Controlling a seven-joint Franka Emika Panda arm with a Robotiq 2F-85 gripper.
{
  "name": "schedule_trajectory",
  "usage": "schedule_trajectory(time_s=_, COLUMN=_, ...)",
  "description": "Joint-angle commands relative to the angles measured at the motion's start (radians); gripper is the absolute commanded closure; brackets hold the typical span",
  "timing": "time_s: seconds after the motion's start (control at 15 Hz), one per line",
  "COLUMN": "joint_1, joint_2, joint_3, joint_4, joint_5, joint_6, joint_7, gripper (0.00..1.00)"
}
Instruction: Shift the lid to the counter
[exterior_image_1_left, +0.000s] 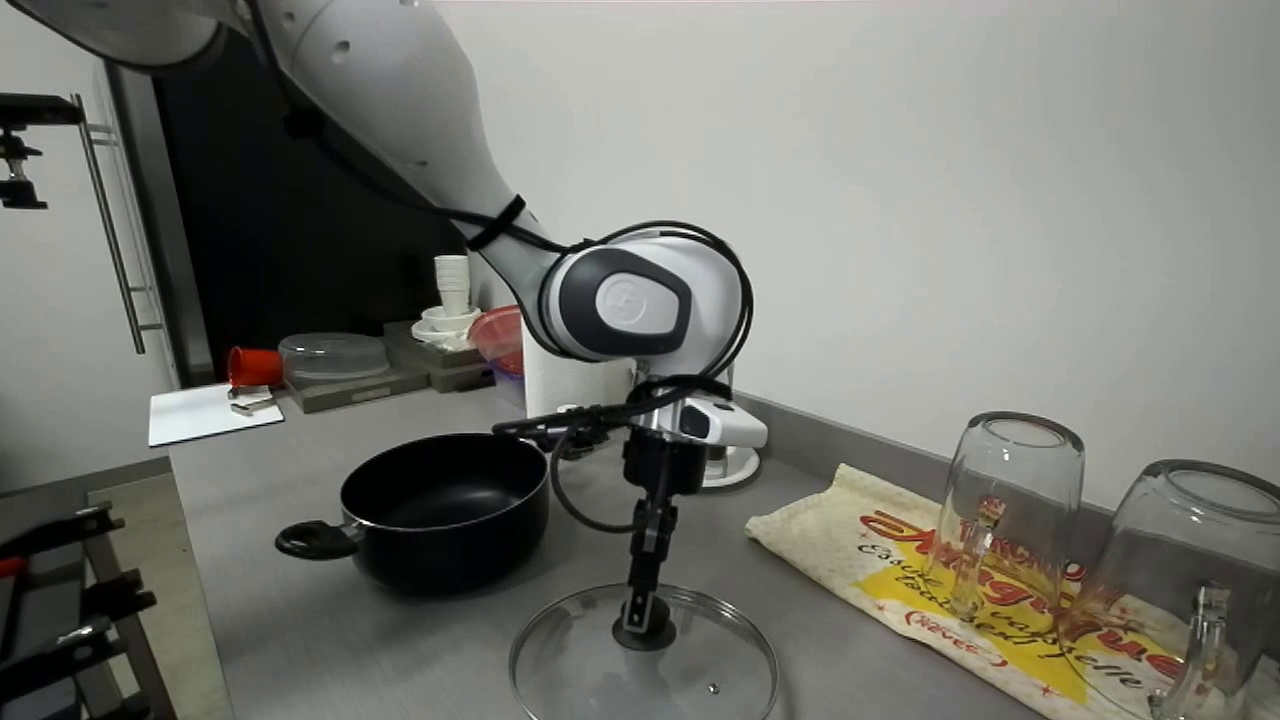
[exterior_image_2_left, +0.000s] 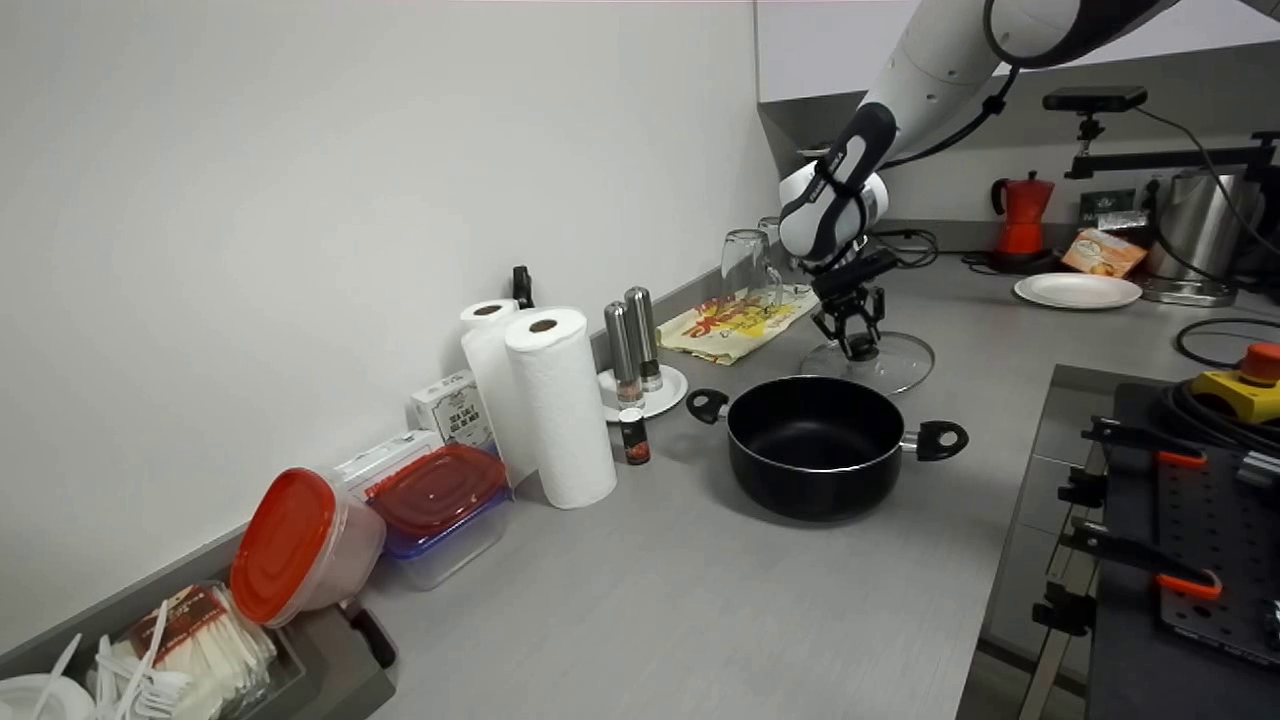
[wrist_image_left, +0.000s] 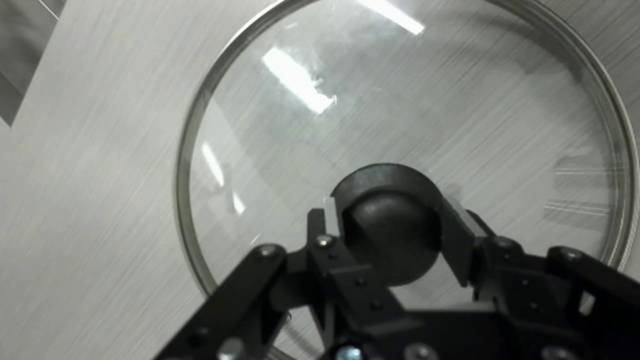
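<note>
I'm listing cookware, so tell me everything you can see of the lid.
The lid is round, clear, apparently glass, with a thin metallic rim, a small shiny fitting and a black central knob. It is beside the pot, level, knob up, over the counter; whether they touch is unclear. The gripper looks closed on the knob.

A broad grey counter (exterior_image_2_left: 700, 620) with a brushed surface is edged along the back by a low upstand (exterior_image_1_left: 810, 440). On it are set, upright, the black pot (exterior_image_2_left: 815, 495) and two paper towel rolls (exterior_image_2_left: 560, 410); the printed cloth (exterior_image_1_left: 880, 590) is laid near the back, a small dark jar (exterior_image_2_left: 634, 440) is placed just beside a white dish (exterior_image_2_left: 672, 392), and a white plate (exterior_image_2_left: 1078, 290) is seen towards the far end in an exterior view. Near the pot, the lid (exterior_image_1_left: 640, 680) is seen level over the surface, though whether the counter is touched by it cannot be made out.
</note>
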Motion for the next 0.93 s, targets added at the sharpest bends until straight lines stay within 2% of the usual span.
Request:
schedule_trajectory(time_s=0.0, joint_1=0.017, joint_2=0.066, joint_3=-0.017, joint_4=0.079, joint_5=0.011, joint_6=0.003, joint_7=0.023, gripper=0.76)
schedule_trajectory(time_s=0.53, joint_1=0.018, joint_2=0.082, joint_3=-0.007, joint_4=0.107, joint_5=0.017, joint_6=0.013, joint_7=0.013, gripper=0.76)
schedule_trajectory(time_s=0.6, joint_1=0.017, joint_2=0.061, joint_3=-0.011, joint_4=0.078, joint_5=0.012, joint_6=0.009, joint_7=0.002, gripper=0.51)
schedule_trajectory(time_s=0.87, joint_1=0.018, joint_2=0.066, joint_3=-0.010, joint_4=0.082, joint_5=0.013, joint_6=0.009, joint_7=0.002, gripper=0.51)
